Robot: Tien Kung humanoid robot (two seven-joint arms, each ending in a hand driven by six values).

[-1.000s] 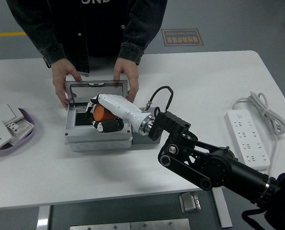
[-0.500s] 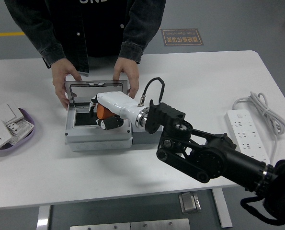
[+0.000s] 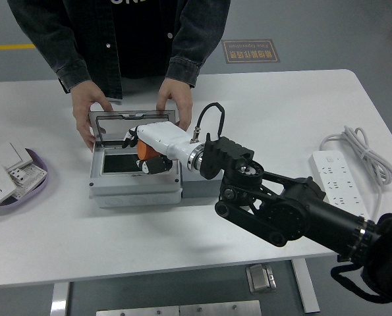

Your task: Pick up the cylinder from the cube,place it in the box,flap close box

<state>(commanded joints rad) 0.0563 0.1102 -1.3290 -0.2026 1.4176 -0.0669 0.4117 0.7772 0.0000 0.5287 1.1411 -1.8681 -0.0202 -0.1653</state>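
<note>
My right hand (image 3: 146, 150), white with black fingers, is opening around the orange cylinder (image 3: 143, 151) over the open grey box (image 3: 135, 184), near its back right corner. The box's dark inside (image 3: 122, 164) shows to the left of the hand. The lid (image 3: 131, 121) stands raised behind it. A person's two hands (image 3: 174, 99) hold the lid's upper corners from the far side. The grey cube (image 3: 194, 189) sits against the box's right side, mostly hidden by my arm. My left arm is out of view.
A purple tray (image 3: 29, 189) with white switch plates lies at the left edge. A white power strip (image 3: 343, 191) with its coiled cable lies at the right. My black right arm (image 3: 288, 214) crosses the table's front right.
My right hand has carried the cylinder a little down and to the right, toward the box's back right corner, and the forearm has swung closer in. The person's hands have stayed on the lid.
</note>
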